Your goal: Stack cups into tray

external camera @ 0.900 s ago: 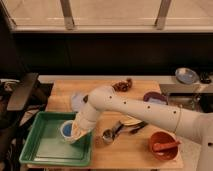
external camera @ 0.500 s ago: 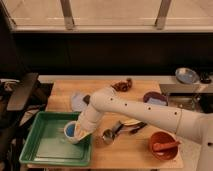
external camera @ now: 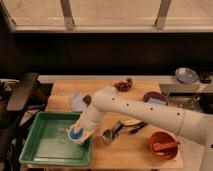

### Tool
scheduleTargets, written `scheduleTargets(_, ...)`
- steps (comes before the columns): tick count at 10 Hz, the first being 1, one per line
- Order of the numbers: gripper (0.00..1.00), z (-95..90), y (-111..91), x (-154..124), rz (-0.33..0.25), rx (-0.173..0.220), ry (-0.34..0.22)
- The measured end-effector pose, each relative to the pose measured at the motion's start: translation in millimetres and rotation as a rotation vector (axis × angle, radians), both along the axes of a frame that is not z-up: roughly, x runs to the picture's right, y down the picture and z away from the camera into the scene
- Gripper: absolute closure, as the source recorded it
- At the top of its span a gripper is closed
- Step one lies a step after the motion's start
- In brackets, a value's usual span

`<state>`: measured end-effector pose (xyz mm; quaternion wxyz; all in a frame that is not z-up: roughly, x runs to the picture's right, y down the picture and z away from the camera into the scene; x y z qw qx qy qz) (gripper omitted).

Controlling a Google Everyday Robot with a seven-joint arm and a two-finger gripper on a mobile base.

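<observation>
A white cup with a blue inside (external camera: 76,134) is tilted with its mouth toward the camera, over the right part of the green tray (external camera: 44,148). My gripper (external camera: 81,130) is at the end of the white arm that reaches in from the right. It sits against the cup and is shut on it, and the cup hides most of it. I see no other cup inside the tray.
On the wooden table are a pale blue plate (external camera: 77,101), a metal spoon (external camera: 108,134), a dark purple bowl (external camera: 156,97), an orange bowl (external camera: 162,145) and a brown item (external camera: 123,85). A grey bowl (external camera: 186,75) is at the far right. A black chair (external camera: 20,92) stands at the left.
The arm has swung slightly. The cup has shifted a little right and down over the tray, still at the gripper.
</observation>
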<state>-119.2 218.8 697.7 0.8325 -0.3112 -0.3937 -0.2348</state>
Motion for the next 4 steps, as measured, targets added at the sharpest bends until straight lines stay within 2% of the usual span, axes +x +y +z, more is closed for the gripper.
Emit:
scheduleTargets(2, 0.2, -6.7, -12, 9, 0.016, 0.031, 0.02)
scheduleTargets(4, 0.2, -15.6, -28, 25, 0.063, 0.062, 0.052)
